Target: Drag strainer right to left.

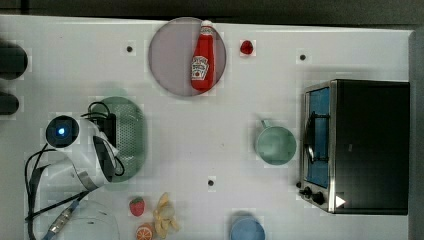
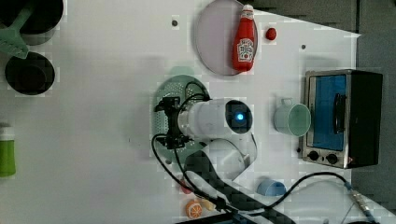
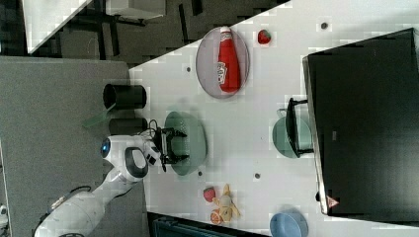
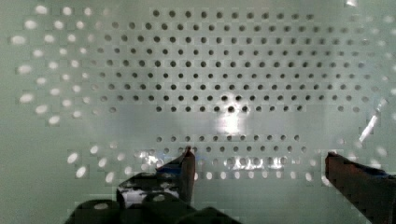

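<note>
I see the gripper hanging just over the perforated floor of the strainer, its fingers spread wide with nothing between them. The strainer sits on the white table at the top view's left, below and left of the lilac plate with the ketchup bottle, well apart from the green mug.

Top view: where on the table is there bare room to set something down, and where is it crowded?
Barest: the middle stretch between the strainer and the green mug, below the plate holding the ketchup bottle. The upper-left corner is bare too. Crowded: the bottom edge with toy fruit and blue bowl, and beside the toaster oven.
</note>
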Robot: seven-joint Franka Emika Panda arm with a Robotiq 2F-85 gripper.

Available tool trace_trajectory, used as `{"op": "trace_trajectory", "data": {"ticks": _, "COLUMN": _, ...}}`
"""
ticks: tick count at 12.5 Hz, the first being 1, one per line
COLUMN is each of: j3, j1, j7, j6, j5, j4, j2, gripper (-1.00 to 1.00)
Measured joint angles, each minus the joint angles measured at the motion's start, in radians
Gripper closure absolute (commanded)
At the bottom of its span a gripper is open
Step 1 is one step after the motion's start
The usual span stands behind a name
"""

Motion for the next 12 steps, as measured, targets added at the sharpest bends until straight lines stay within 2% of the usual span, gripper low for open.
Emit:
{"op": "trace_trajectory", "data": {"ticks": 2, "j3": -0.016, "j1": 0.037, "j7": 0.008, "j6": -0.009, "j5": 0.001, "j4": 0.035, "j2": 0.036, "gripper": -1.0}}
{"op": "trace_trajectory", "data": {"ticks": 3, "j3": -0.013, "j1": 0.042, "j7": 0.015, "j6": -0.01, "j5": 0.006, "j4": 0.048, "j2": 0.042, "gripper": -1.0}}
{"op": "trace_trajectory", "data": {"ticks": 5, "j3": -0.013, "j1": 0.051, "j7": 0.018, "j6": -0.015, "j5": 0.08, "j4": 0.078, "j2": 0.052, "gripper": -1.0}}
{"op": "trace_trajectory", "data": {"ticks": 7, "j3": 0.0, "j1": 0.057, "j7": 0.02, "j6": -0.021, "j5": 0.072, "j4": 0.104, "j2": 0.053, "gripper": -1.0}}
{"op": "trace_trajectory", "data": {"ticks": 9, "j3": -0.005, "j1": 0.072, "j7": 0.02, "j6": -0.014, "j5": 0.116, "j4": 0.135, "j2": 0.056, "gripper": -1.0}}
{"op": "trace_trajectory", "data": {"ticks": 12, "j3": -0.006, "j1": 0.078, "j7": 0.02, "j6": 0.003, "j5": 0.092, "j4": 0.18, "j2": 0.092, "gripper": -1.0}}
